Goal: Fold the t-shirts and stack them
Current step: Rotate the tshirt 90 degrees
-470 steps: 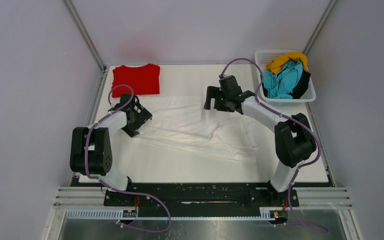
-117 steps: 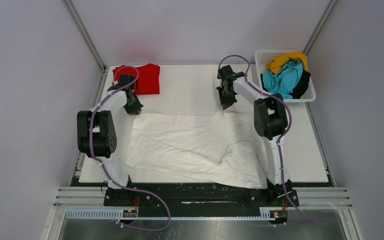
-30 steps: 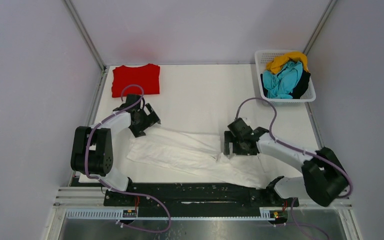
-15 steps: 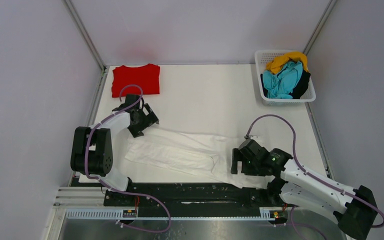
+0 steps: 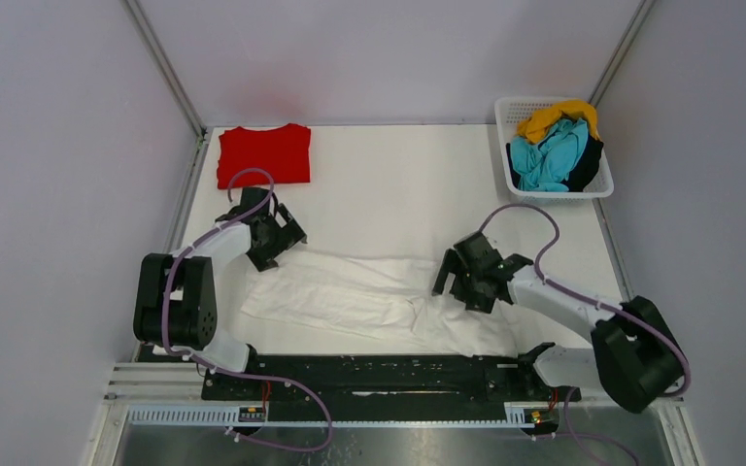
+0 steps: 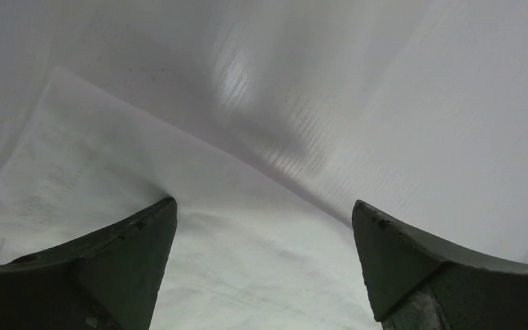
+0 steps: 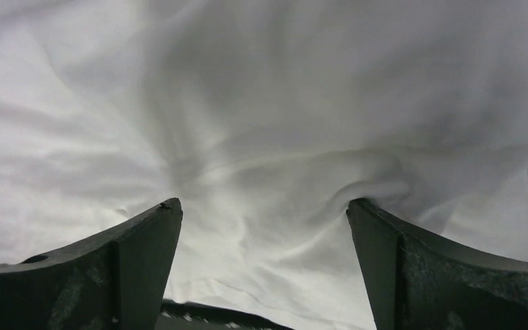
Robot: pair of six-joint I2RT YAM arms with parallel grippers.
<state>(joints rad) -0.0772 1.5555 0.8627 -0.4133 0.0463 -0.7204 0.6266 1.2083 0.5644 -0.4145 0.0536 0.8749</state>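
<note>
A white t-shirt point(image 5: 350, 291) lies spread and partly folded across the near half of the table, rumpled at its right end. My left gripper point(image 5: 282, 248) is open at the shirt's far left corner; in the left wrist view its fingers point(image 6: 265, 213) straddle flat white cloth point(image 6: 179, 227) beside the bare table. My right gripper point(image 5: 447, 277) is open over the shirt's right part, its fingers point(image 7: 265, 206) resting on wrinkled white cloth point(image 7: 261, 137). Nothing is held. A red t-shirt point(image 5: 264, 155) lies folded at the far left corner.
A white lattice basket point(image 5: 554, 192) at the far right corner holds teal point(image 5: 549, 155), yellow point(image 5: 554, 116) and black point(image 5: 591, 160) t-shirts. Bare white table point(image 5: 398, 184) lies between the red shirt and the basket. The black base rail point(image 5: 369, 374) runs along the near edge.
My right arm has moved from near the basket to the shirt's right part, closer to the near edge. The left gripper has barely shifted. Both stayed open.
</note>
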